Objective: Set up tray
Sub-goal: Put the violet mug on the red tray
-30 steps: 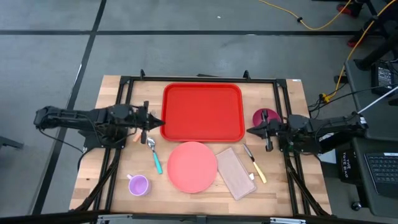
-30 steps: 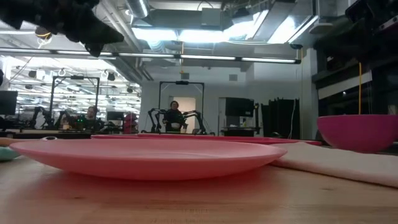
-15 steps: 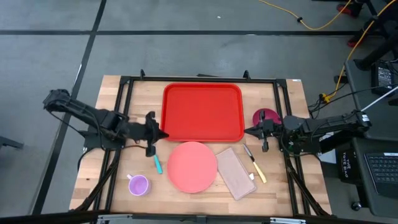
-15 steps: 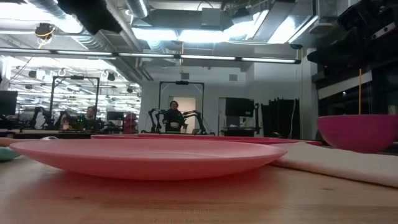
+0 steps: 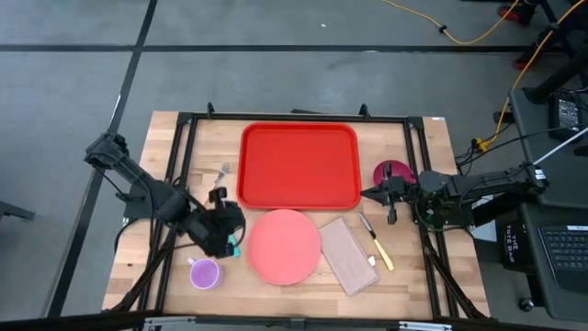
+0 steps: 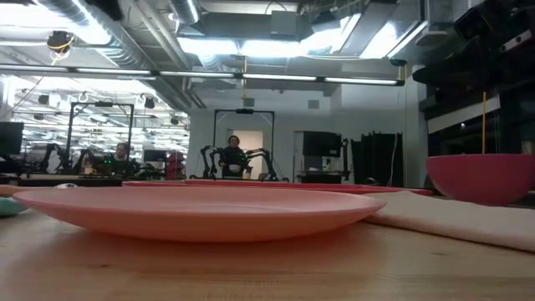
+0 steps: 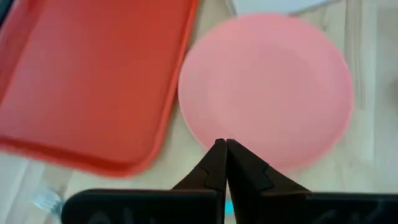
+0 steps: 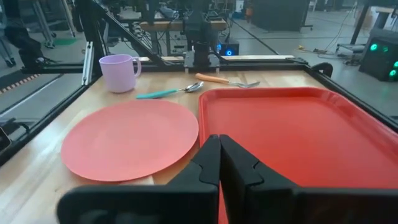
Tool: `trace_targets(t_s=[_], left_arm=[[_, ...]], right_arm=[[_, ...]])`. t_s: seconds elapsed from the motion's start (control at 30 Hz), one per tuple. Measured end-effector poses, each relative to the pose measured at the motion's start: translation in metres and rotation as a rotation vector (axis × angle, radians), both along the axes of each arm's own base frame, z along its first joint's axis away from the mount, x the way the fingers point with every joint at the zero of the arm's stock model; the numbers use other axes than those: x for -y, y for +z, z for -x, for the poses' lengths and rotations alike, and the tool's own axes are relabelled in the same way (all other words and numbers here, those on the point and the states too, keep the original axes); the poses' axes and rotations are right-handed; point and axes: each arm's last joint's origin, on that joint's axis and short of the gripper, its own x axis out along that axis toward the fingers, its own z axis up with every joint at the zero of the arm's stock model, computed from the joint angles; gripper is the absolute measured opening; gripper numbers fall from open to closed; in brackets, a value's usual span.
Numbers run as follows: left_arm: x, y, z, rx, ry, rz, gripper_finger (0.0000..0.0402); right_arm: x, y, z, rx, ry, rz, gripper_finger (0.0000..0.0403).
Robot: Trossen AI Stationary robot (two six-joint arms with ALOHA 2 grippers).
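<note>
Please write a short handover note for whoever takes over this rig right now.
Left gripper: shut, holding nothing, above the teal-handled spoon, beside the pink plate.
Right gripper: shut, empty, at the tray's right edge, next to the magenta bowl.
Tray: at the table's far middle, nothing on it.
On the table around it: plate, napkin, knife, purple mug, fork, spoon and bowl.
Done: nothing loaded.
Left: probably every item must still go onto the tray.
</note>
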Motion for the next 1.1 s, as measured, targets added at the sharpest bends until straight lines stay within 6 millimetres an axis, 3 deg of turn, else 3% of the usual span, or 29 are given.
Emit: trace_targets(t_s=[0.43, 0.67, 1.1], left_arm=[[0.036, 0.003, 0.027, -0.244, 0.228, 0.261, 0.0002], [0.042, 0.002, 0.038, -0.28, 0.306, 0.296, 0.0002], [0.046, 0.002, 0.042, -0.315, 0.28, 0.312, 0.0003]], right_arm=[[0.0, 0.0, 0.0, 0.0, -0.006, 0.016, 0.0009], [0.003, 0.0, 0.0, 0.001, -0.08, 0.033, 0.001], [0.003, 0.0, 0.0, -0.001, -0.077, 0.079, 0.0011]])
